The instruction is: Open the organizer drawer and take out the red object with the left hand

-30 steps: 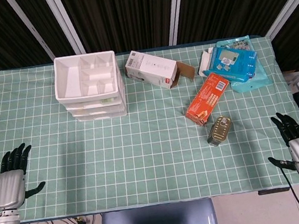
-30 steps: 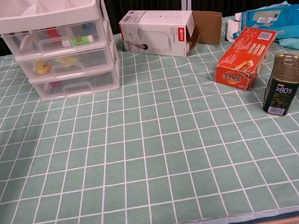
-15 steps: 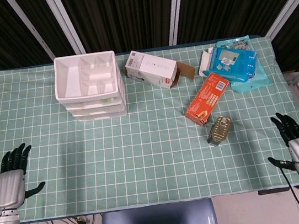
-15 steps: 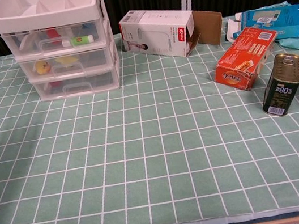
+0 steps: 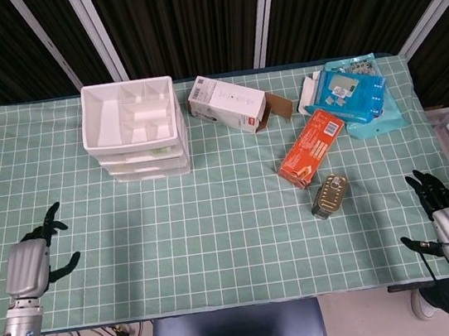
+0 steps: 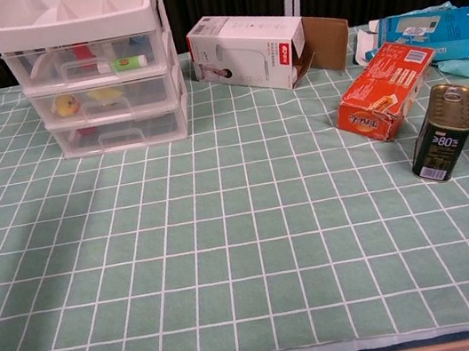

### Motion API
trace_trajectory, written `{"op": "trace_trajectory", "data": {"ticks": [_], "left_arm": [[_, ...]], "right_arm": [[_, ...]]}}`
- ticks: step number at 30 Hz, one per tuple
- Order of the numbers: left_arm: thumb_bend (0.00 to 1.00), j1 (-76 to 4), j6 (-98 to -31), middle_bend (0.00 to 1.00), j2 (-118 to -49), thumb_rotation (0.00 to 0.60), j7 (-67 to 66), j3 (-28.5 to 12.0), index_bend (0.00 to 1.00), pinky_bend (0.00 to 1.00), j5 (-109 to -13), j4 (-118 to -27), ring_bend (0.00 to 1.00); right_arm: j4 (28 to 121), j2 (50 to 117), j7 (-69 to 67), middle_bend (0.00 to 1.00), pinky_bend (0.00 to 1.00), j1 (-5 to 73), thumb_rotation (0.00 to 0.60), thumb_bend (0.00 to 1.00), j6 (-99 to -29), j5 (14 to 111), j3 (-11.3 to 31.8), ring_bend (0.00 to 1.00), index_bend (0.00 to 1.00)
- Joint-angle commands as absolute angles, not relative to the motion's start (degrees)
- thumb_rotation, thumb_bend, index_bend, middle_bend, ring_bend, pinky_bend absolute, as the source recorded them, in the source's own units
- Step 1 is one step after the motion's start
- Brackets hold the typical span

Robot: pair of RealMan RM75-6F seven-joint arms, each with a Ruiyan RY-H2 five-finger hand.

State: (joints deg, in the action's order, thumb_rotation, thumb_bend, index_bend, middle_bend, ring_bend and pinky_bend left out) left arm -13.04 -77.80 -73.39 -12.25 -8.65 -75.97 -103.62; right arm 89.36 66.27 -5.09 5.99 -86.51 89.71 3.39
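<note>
The white three-drawer organizer [image 5: 134, 139] [image 6: 91, 69] stands at the back left of the table, all drawers pushed in. Through the clear front of its top drawer a red object [image 6: 81, 52] shows beside a green-capped tube. My left hand [image 5: 30, 264] hovers over the front left of the table, empty, fingers spread, far from the organizer. At the front right edge my right hand [image 5: 447, 216] is also empty with fingers apart. Neither hand appears in the chest view.
A white carton [image 5: 228, 104] lies open right of the organizer. An orange box [image 5: 311, 148], a dark tin [image 5: 329, 195] and a blue packet [image 5: 352, 93] occupy the right half. A green checked cloth [image 5: 217, 236] covers the table.
My left hand has risen and shifted slightly right and forward, turning so its fingers point more to the right. The right hand has barely moved.
</note>
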Motion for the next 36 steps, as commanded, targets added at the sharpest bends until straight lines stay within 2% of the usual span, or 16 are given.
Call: {"op": "trace_trajectory", "data": {"ticks": [1, 6, 19, 30, 36], "left_arm": [[0.43, -18.1, -69.9, 0.88, -75.0, 0.600, -7.5, -13.9, 0.00, 0.92, -67.0, -108.5, 0.82], [0.45, -23.2, -64.0, 0.97, -76.8, 0.600, -7.2, -18.5, 0.00, 1.00, -56.3, -108.9, 0.93], [0.46, -34.0, -54.4, 1.00, -83.3, 0.600, -3.3, -25.9, 0.00, 1.00, -36.3, -104.3, 0.95], [0.46, -38.5, -52.4, 1.00, -87.9, 0.600, 0.6, -27.8, 0.00, 1.00, -29.9, -98.2, 0.97], [0.46, -38.7, -50.8, 1.00, -89.1, 0.600, 4.0, -28.0, 0.01, 1.00, -31.0, -95.8, 0.97]], "right_arm": [[89.5, 66.2, -5.4, 0.00, 0.22, 6.0, 0.600, 0.06, -86.3, 89.4, 3.4, 0.00, 0.00], [89.5, 66.1, -5.9, 0.00, 0.22, 6.1, 0.600, 0.07, -86.0, 89.0, 3.5, 0.00, 0.00], [89.9, 65.8, -7.0, 0.00, 0.22, 6.2, 0.600, 0.07, -84.9, 87.9, 3.8, 0.00, 0.00], [90.2, 65.6, -7.8, 0.00, 0.22, 6.4, 0.600, 0.07, -84.1, 87.1, 4.0, 0.00, 0.00], [90.4, 65.5, -8.0, 0.00, 0.22, 6.4, 0.600, 0.07, -83.9, 86.9, 4.0, 0.00, 0.00]]}}
